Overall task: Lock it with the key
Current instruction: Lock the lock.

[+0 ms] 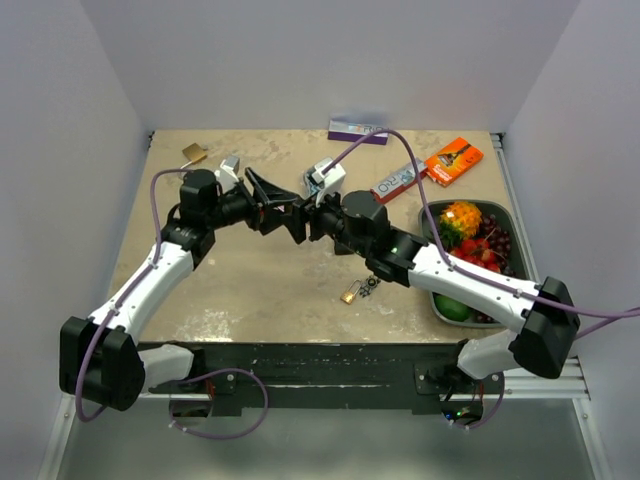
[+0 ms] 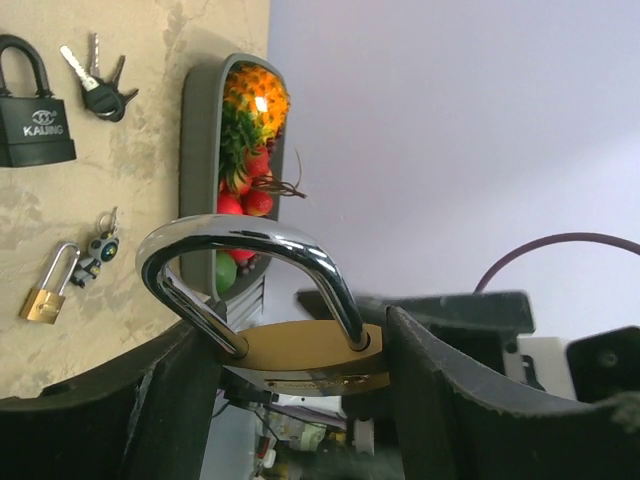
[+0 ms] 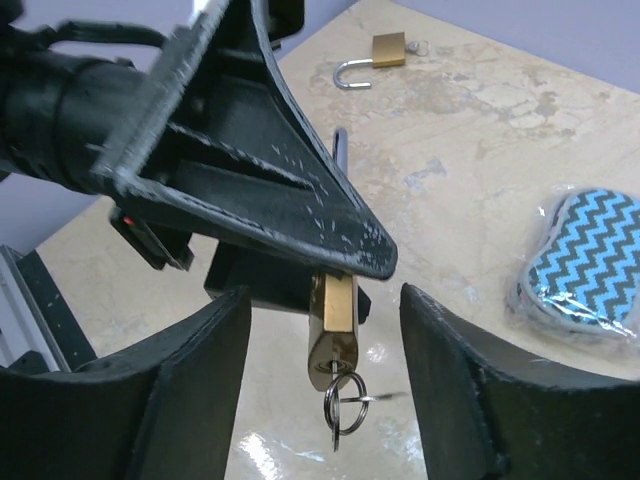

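Note:
My left gripper is shut on a brass padlock and holds it by the body above the table. Its silver shackle points away from the gripper, and both legs reach the body. In the right wrist view the padlock hangs out from under a left gripper finger. A key with rings sticks in its keyhole. My right gripper is open, one finger on each side of the padlock's key end, not touching it. In the top view the two grippers meet over the table's middle, left and right.
A small brass padlock with keys lies near the front. Another brass padlock lies far left. A fruit tray stands at the right, and boxes lie at the back. A black padlock and a key bunch lie on the table.

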### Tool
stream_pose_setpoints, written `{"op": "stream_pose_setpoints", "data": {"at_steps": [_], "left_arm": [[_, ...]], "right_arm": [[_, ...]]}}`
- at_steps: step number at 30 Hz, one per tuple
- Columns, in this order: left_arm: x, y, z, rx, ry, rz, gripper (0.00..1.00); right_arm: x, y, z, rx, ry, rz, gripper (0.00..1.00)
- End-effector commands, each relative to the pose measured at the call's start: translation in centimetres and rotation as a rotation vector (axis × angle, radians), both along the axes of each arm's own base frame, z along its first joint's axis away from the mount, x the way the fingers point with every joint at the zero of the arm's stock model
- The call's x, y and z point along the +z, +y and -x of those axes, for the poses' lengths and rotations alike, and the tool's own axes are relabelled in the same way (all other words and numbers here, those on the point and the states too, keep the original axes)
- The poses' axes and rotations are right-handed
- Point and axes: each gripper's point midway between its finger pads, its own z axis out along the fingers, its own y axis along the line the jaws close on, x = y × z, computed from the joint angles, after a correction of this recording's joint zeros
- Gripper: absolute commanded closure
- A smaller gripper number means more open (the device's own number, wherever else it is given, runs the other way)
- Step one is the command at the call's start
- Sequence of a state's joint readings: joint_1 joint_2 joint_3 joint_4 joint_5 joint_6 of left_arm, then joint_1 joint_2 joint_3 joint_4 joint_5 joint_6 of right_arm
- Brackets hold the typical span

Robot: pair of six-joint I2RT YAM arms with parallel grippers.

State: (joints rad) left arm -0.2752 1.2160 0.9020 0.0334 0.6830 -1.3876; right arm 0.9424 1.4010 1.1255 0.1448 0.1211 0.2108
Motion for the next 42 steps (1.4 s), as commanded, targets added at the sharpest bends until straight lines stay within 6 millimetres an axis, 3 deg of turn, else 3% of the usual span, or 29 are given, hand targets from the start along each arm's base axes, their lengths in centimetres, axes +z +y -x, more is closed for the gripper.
{"op": "stream_pose_setpoints", "data": {"at_steps": [1, 3, 8, 13, 20, 27, 29, 35, 42], "left_arm": [[1.6, 0.2, 0.4, -0.028, -0.051, 0.034, 1.00], [1.5, 0.7, 0.2, -0.022, -0.060, 0.028, 1.00], [1.1, 0.9, 0.5, -0.030, -0.070, 0.009, 1.00], [0.5, 1.0, 1.0, -0.045, -0.081, -0.016, 1.00], [0.8, 1.1, 1.2, -0.040, -0.108, -0.033, 1.00], [0.6, 1.2, 1.3, -0.035, -0.112, -0.037, 1.00], [0.8, 1.2, 1.3, -0.036, -0.121, -0.037, 1.00], [0.3, 1.7, 0.9, -0.013, -0.113, -0.058, 1.00], [0.7, 5.0, -2.5, 0.103, -0.139, -0.084, 1.00]], "right_arm": [[6.3, -0.7, 0.4, -0.008, -0.086, -0.103, 0.30], [5.9, -1.2, 1.0, 0.021, -0.084, -0.056, 0.28], [4.3, -2.5, 1.9, 0.096, -0.083, 0.044, 0.35], [3.1, -2.2, 3.4, 0.214, -0.052, 0.091, 0.43], [1.9, -1.4, 3.4, 0.248, -0.025, 0.121, 0.55], [0.5, -1.3, 3.4, 0.254, 0.001, 0.150, 0.57], [0.4, -1.4, 3.3, 0.245, 0.000, 0.152, 0.64], [0.9, -1.7, 3.4, 0.236, -0.013, 0.140, 0.99], [0.6, -2.6, 4.4, 0.239, -0.010, 0.115, 1.00]]}}
